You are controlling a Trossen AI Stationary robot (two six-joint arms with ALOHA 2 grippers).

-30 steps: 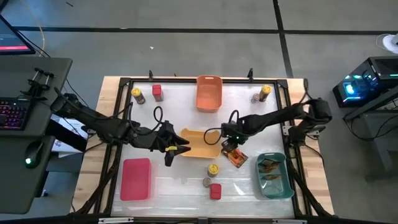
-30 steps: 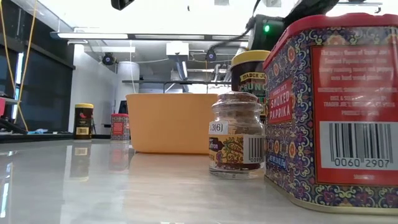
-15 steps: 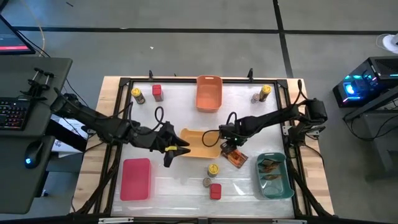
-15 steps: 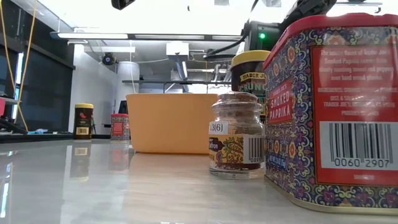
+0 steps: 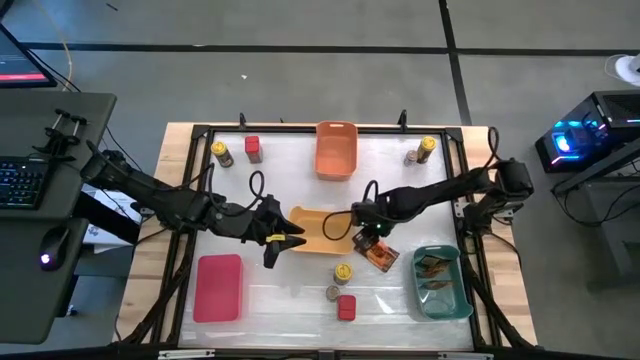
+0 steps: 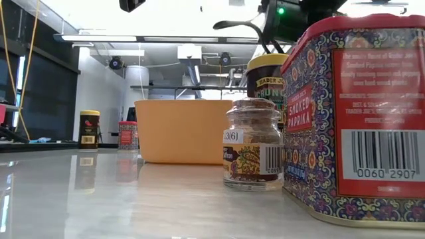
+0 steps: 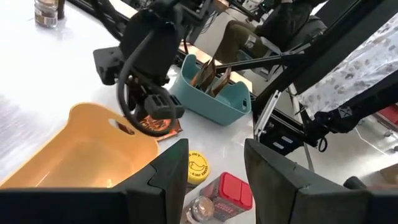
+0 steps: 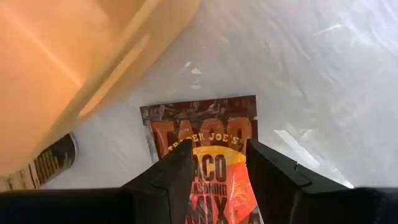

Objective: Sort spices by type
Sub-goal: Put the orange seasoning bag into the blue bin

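right arm's fingers (image 5: pixel 368 235) rise over half-hidden taco packet (image 8: pixel 208 155), spread, empty; left fingers (image 7: pixel 214 163) apart, empty

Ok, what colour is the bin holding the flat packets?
Teal: the bin at the table's right front, best seen in the high view; packets lie inside.

A: Colours by my right tool (image 8: pixel 214 180)?
B: Taco packet (image 8: pixel 208 155), dark brown w/ red letters, yellow-orange centre. Yellow bin (image 5: pixel 322 231) beside.
A: Others?
B: Paprika tin (image 6: pixel 358 113) red, blue-patterned sides; teal bin (image 5: pixel 441 290); red bin (image 5: pixel 219 288).
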